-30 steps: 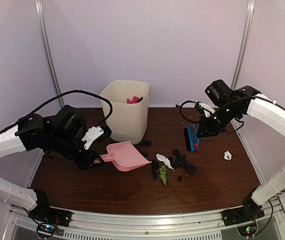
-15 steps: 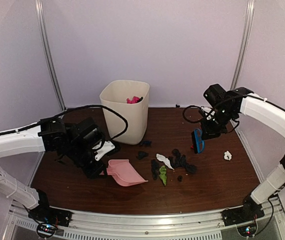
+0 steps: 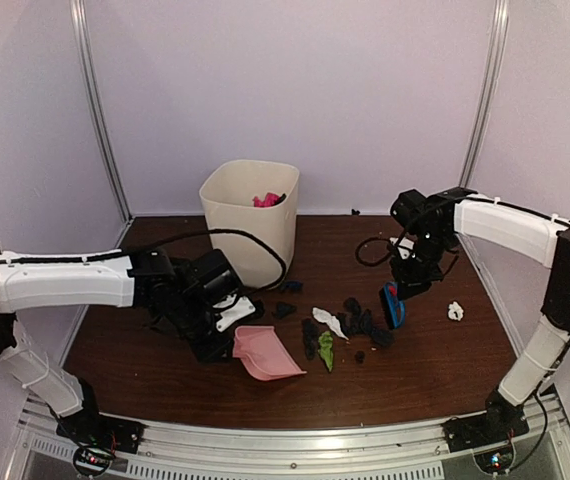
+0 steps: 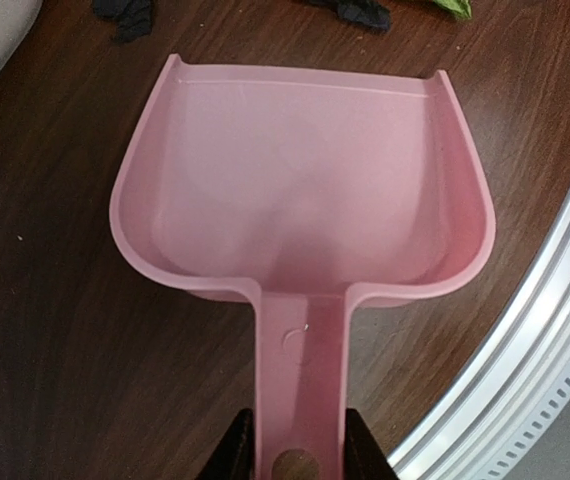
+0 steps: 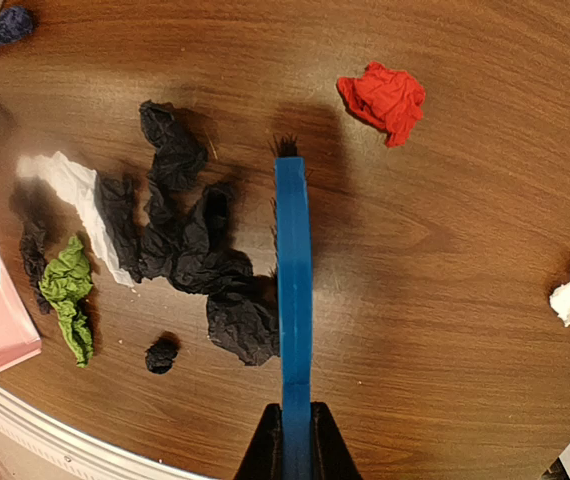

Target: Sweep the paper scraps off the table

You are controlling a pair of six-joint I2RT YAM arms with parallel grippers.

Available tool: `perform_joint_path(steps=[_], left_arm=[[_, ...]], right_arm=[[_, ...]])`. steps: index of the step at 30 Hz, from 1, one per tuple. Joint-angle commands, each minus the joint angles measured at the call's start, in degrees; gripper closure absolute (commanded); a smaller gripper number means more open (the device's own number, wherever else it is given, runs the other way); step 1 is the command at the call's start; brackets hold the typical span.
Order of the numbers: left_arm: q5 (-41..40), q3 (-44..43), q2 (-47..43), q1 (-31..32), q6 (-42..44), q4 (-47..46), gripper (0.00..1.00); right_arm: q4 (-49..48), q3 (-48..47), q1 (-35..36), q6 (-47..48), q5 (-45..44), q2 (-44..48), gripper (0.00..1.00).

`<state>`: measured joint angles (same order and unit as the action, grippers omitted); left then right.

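The paper scraps lie mid-table: black wads, a white one and a green one. A lone white wad sits far right. The right wrist view shows the black wads, the green wad and a red wad. My left gripper is shut on the handle of the pink dustpan, which lies just left of the pile, its mouth toward it. My right gripper is shut on the blue brush, held edge-on at the pile's right side.
A cream bin with pink scraps inside stands at the back left of the table. Dark wads lie by its base. The silver front rail runs close in front of the dustpan.
My left arm has carried the dustpan right and nearer the front, up to the pile. My right arm has brought the brush down, against the pile's right side.
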<state>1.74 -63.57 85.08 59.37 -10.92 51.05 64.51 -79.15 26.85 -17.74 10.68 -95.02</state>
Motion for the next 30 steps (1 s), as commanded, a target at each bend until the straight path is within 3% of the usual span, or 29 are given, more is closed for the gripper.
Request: perform_joint_path(steps=[1,14,30], left_arm=[[-0.3,-2.5,2.3,0.4,3.0,-4.4,1.00],[-0.9,-5.7,9.9,0.3,4.7,-5.7,1.00],[-0.9,-8.0,15.2,-0.7,6.8,-7.2,1.00]], right_arm=[[-0.5,-2.6,-0.4,0.7,-0.5,-3.2,1.00],[1.3,-9.0,1.1,3.6,0.4,-13.0,1.00],[0.5,-9.7,9.4,3.7,6.4,-17.8,1.00]])
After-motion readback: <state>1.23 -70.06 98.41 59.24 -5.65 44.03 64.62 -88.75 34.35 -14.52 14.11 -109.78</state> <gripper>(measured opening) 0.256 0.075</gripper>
